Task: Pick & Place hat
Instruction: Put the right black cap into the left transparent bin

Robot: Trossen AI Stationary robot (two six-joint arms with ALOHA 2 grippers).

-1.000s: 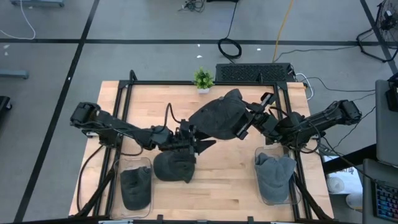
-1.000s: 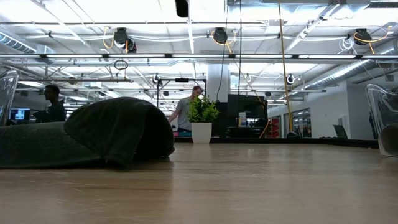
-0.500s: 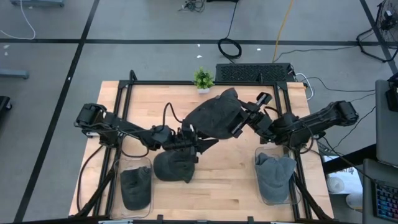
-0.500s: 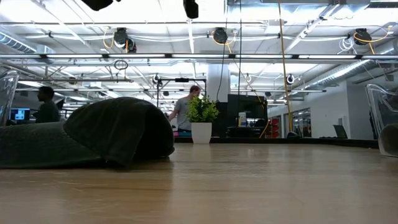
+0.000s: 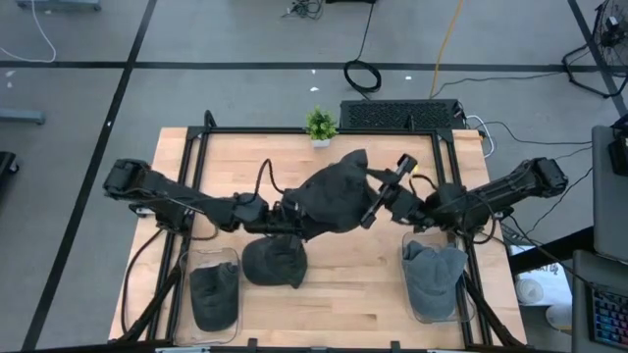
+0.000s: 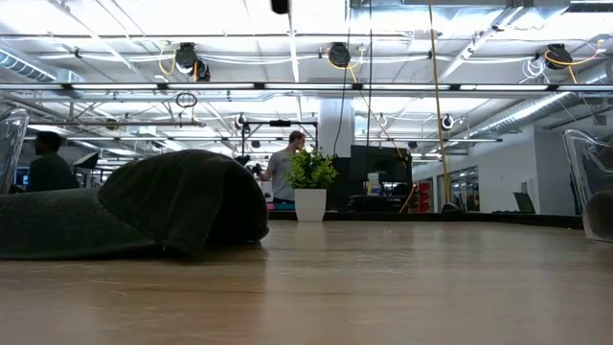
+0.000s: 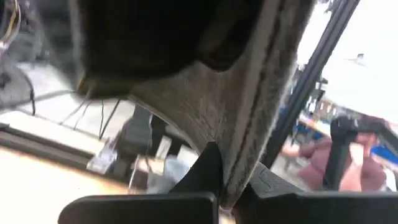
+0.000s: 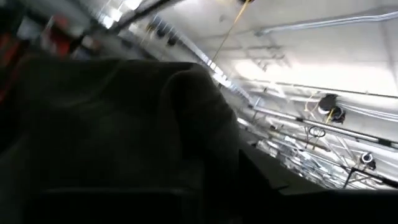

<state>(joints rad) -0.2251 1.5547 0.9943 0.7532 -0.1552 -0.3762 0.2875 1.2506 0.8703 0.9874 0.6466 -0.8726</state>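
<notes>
A dark grey hat [image 5: 329,194] hangs in the air over the middle of the table, between both arms. My left gripper [image 5: 294,214] reaches it from the table's left, partly under its near-left edge, and is shut on that edge in the left wrist view [image 7: 231,190]. My right gripper [image 5: 376,204] is opening at the hat's right side. That hat [image 8: 124,124] fills the left and lower part of the right wrist view and hides those fingers. A second dark hat [image 5: 275,261] lies flat on the table, brim down and crown up, seen also in the low view [image 6: 144,206]. My left gripper pinches the held hat's stitched edge [image 7: 249,137] between its two fingers [image 7: 208,171], with the cloth rising out of the gap. It comes from the table's left. My right gripper is opening at the hat's right side [image 5: 365,191], coming from the table's right; the hat itself hides the place of contact. The hat is lifted clear of the table.
A clear bin at the near left [image 5: 214,294] and one at the near right [image 5: 434,282] each hold a grey hat. A small potted plant [image 5: 320,125] stands at the far edge. Bare wood lies between the bins. People move in the room behind.
My right gripper has carried the hat toward the table's left and a little nearer. My left gripper, free below the hat a second ago, has stayed almost in place while the hat's near-left edge came to it, and now has that edge between its fingers. The hat on the table has stayed put.
</notes>
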